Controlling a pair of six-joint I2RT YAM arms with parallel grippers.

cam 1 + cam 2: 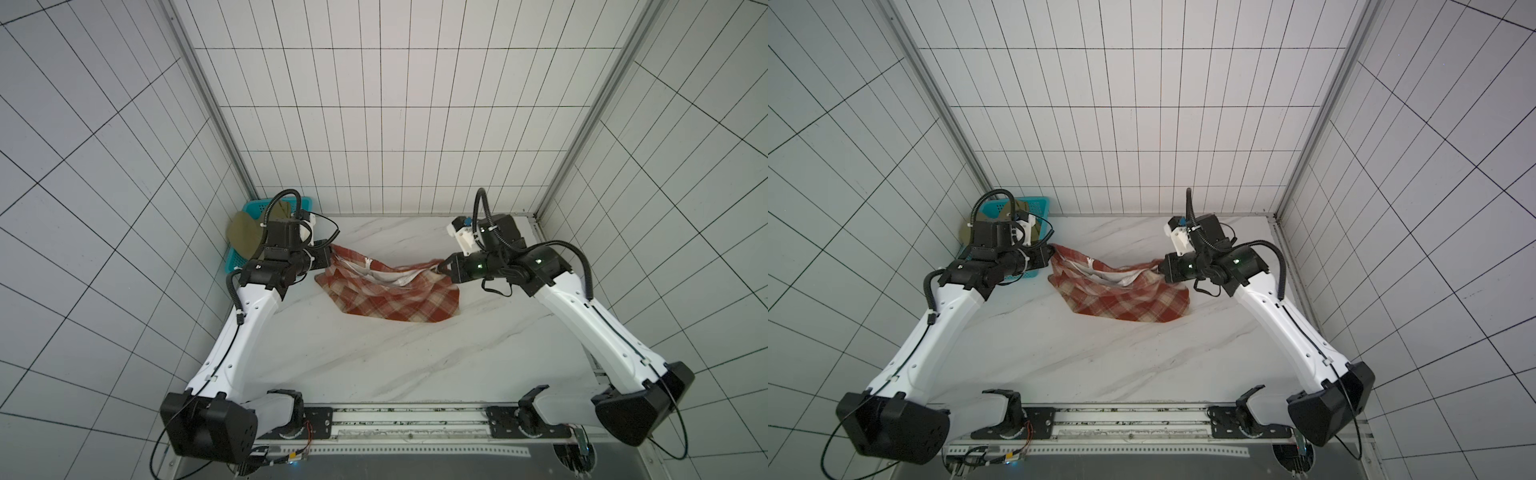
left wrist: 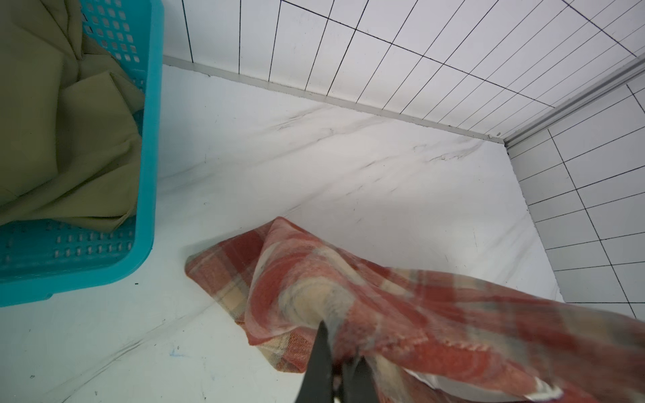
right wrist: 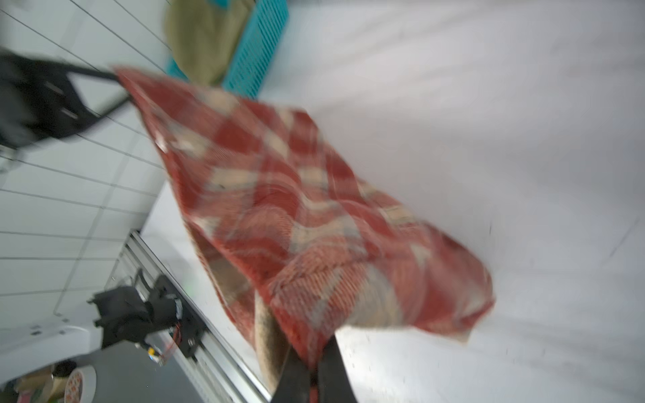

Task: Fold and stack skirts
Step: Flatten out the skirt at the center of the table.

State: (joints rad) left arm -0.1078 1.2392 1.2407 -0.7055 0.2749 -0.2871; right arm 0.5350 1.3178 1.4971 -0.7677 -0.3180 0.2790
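You hold the plaid skirt (image 1: 399,301) strung side to side, left gripper (image 1: 331,254) and right gripper (image 1: 441,266) each clamped on one waistband end, hem sagging toward the table (image 1: 374,365).

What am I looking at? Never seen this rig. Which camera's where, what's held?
Two white robot arms work at a marble table. Two pictures come from one overhead stereo camera; the other two from cameras on each arm's wrist. The left end effector and right end effector are each shut on opposite ends of a red plaid skirt, which sags between them onto the table. An olive skirt lies in a teal basket at the far left corner.
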